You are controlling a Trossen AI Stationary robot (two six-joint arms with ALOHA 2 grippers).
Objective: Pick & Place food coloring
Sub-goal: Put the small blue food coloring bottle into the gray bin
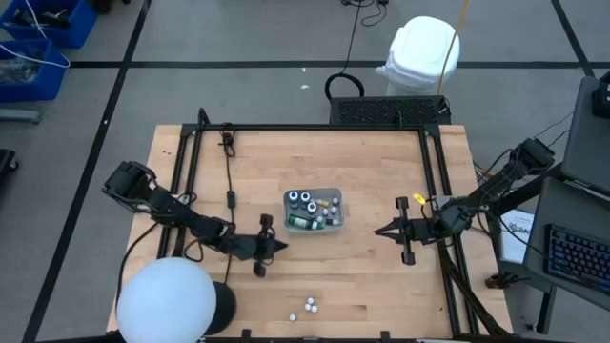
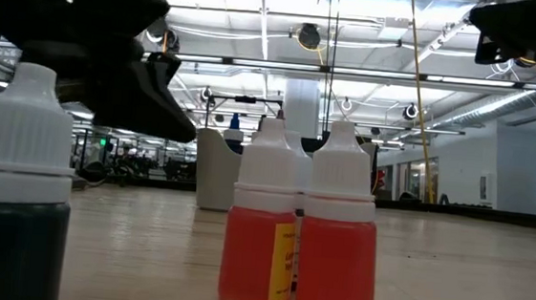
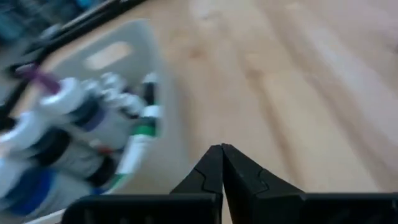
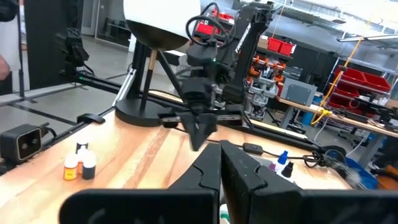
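The left gripper (image 1: 276, 247) is hanging just beside the tray (image 1: 335, 204), on its left side, fingers pressed together on nothing. The right gripper (image 1: 381, 230) is waiting on the tray's other side, likewise clenched and empty. Most food coloring is lying packed in the tray, but four loose bottles (image 1: 308, 307) are standing near the table's front edge, toward the operator's side of both tools. I'd judge the left arm slightly nearer, so it would have to open and come back toward them.
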